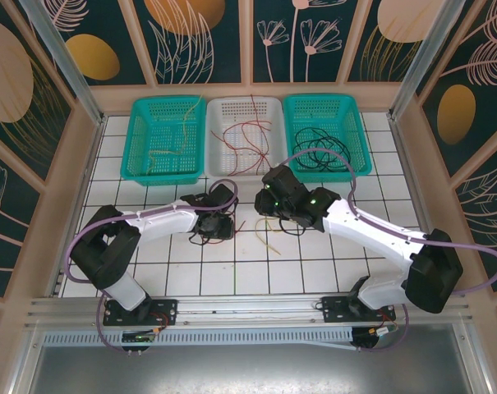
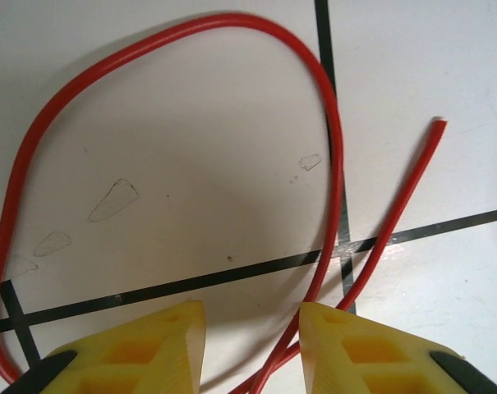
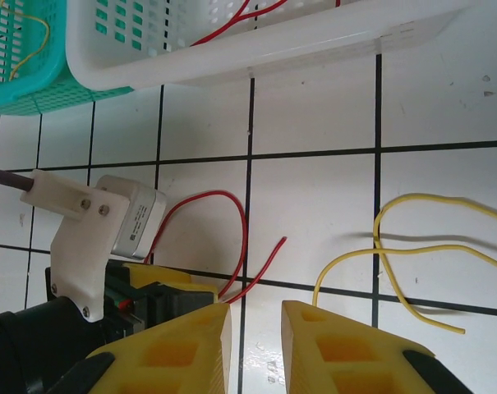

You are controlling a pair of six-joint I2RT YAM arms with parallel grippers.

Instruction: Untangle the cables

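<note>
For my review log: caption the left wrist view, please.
Left gripper open over a red cable looped on the white tiled table.

Three baskets [image 1: 244, 174] on tiled table [image 1: 314, 271]

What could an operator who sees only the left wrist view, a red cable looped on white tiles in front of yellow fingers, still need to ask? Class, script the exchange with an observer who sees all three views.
Operator: Is anything else lying near this red cable?
Observer: Yes. A pale yellow cable lies loose on the tiled table beside it, not touching it in the right wrist view.
Operator: Are there other red cables anywhere?
Observer: Yes. A few red strands lie in the white basket at the far side, seen from the top camera.
</note>
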